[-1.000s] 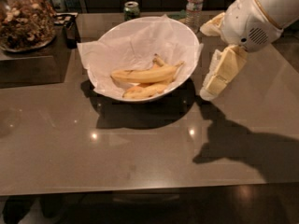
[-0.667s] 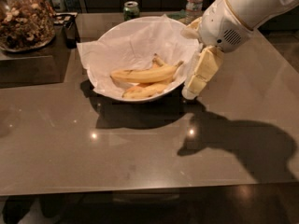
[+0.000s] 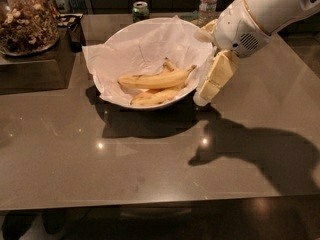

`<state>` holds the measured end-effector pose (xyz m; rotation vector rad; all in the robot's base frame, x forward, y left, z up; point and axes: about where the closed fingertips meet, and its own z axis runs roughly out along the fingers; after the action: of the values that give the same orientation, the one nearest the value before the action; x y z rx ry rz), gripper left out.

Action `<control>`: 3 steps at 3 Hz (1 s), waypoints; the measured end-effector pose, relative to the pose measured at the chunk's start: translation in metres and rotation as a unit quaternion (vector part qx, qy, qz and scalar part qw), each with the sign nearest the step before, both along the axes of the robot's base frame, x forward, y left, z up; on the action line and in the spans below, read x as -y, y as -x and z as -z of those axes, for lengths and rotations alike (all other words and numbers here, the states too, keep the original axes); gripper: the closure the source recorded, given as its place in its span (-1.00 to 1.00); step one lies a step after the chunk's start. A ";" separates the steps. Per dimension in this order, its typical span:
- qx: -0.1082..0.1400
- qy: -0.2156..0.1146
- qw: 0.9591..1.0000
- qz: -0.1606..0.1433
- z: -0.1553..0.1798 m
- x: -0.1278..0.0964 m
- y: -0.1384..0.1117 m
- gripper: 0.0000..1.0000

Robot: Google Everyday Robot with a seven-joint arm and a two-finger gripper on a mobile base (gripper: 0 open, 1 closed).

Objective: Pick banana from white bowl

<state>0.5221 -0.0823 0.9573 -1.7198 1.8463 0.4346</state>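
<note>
Lying across the middle of the bowl (image 3: 122, 103), on crinkled paper (image 3: 145, 49), the banana (image 3: 155, 79) is pale and gently curved, with its stem to the right. It looks light and soft, with smooth skin that bruises easily, so I would grip it gently across the thick middle. A shorter, browner banana (image 3: 152, 98) touches it in front. The gripper (image 3: 202, 66) hangs just beside the bowl's right rim, above the desk (image 3: 125, 159). Its jaws seem spread apart and hold nothing. A jar (image 3: 22, 21) of nuts stands behind.
</note>
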 end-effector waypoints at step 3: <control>-0.007 -0.018 1.000 -0.023 0.004 -0.019 -0.014 -0.62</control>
<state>0.5364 -0.0630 0.9538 -1.7417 1.8009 0.4955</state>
